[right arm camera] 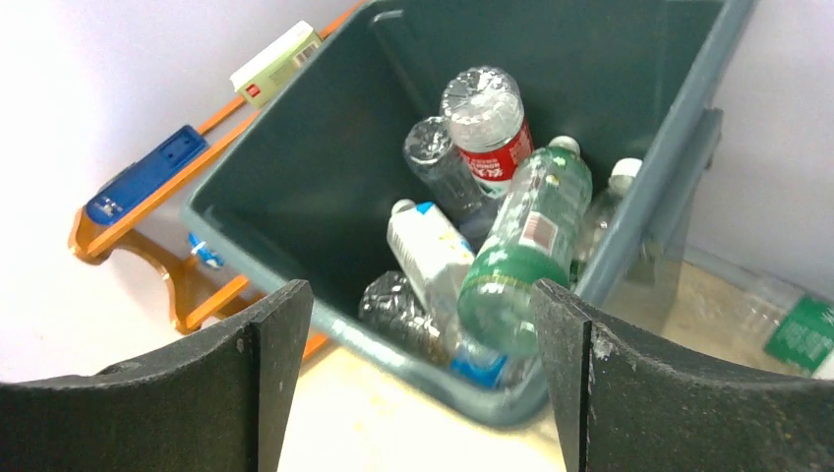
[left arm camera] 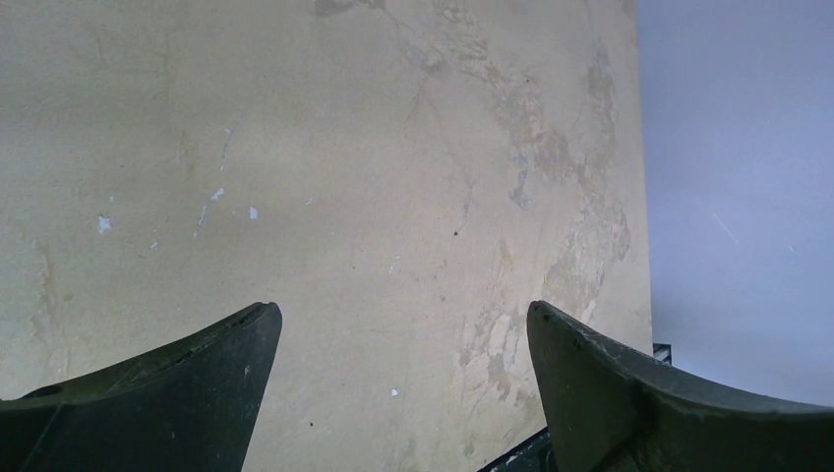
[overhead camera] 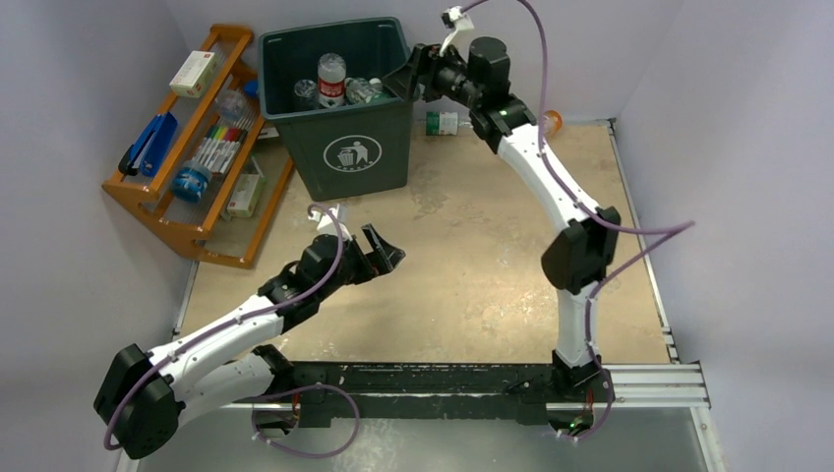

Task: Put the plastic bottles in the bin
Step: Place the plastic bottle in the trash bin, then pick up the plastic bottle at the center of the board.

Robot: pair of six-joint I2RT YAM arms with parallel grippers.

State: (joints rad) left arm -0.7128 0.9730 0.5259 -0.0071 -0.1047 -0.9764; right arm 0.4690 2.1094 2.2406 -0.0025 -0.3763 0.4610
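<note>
Right wrist: your right pincer (right arm camera: 418, 295) spread wide, empty, over the bin (right arm camera: 295, 177) rim.
Contents: plastic bottles (right arm camera: 521, 246) heaped just below it.
Left wrist: your left pincer (left arm camera: 403, 315) wide above the desk (left arm camera: 393, 147), its edge off the right finger.

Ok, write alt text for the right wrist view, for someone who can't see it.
The open right gripper hovers over the dark green bin, looking down at several plastic bottles piled inside, one red-labelled, one green-tinted. An orange rack stands beside the bin at left, and a green-labelled bottle lies outside it at right.
</note>
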